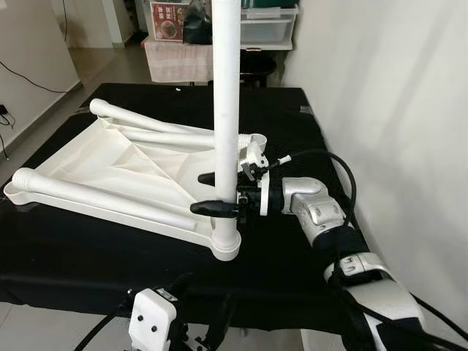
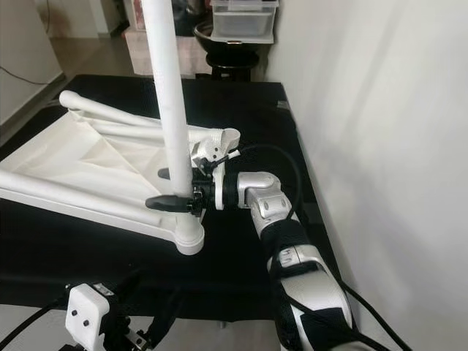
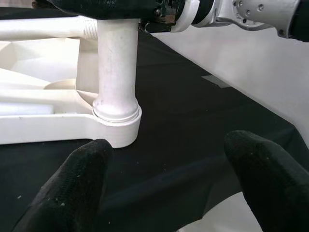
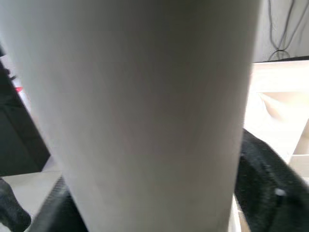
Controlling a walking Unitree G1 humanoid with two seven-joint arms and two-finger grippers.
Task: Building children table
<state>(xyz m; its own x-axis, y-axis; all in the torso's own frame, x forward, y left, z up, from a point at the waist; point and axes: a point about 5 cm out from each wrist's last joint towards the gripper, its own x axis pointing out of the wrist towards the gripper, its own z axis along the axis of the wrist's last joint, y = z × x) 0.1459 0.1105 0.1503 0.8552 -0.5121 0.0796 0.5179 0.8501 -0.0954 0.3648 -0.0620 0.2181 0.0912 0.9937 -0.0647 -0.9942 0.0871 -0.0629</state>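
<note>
Black cloth covers the counter point(image 1: 88, 256), which stands against a white wall on the robot's right. Beyond its far edge stand a cloth-draped piece of furniture point(image 1: 179, 60) and a clear plastic bin point(image 1: 268, 28).

**Workpiece.** The white children's table top point(image 1: 110, 164) lies upside down on the counter, spanning from the left edge to about the middle. Three white legs are laid down flat on it: one leg point(image 1: 95, 194) runs along the near side, and two legs lie towards the far side. A fourth, upright leg point(image 1: 227, 110) stands vertically in the corner socket point(image 1: 226, 245) at the near right corner of the table top. The left wrist view shows the base of this leg seated in the socket collar point(image 3: 117, 116).

**Right gripper.** The right gripper point(image 1: 219, 194) reaches in horizontally from the right side of the counter. Its two black fingers are clamped on the upright leg just above the socket, one finger on the near side and one on the far side. In the right wrist view the leg shaft point(image 4: 145, 106) sits directly between the fingers.

**Left gripper.** The left gripper point(image 3: 169, 188) sits low at the near edge of the counter and faces the corner socket. Its fingers point(image 3: 67, 188) are spread wide, hold nothing, and are clear of the socket.
</note>
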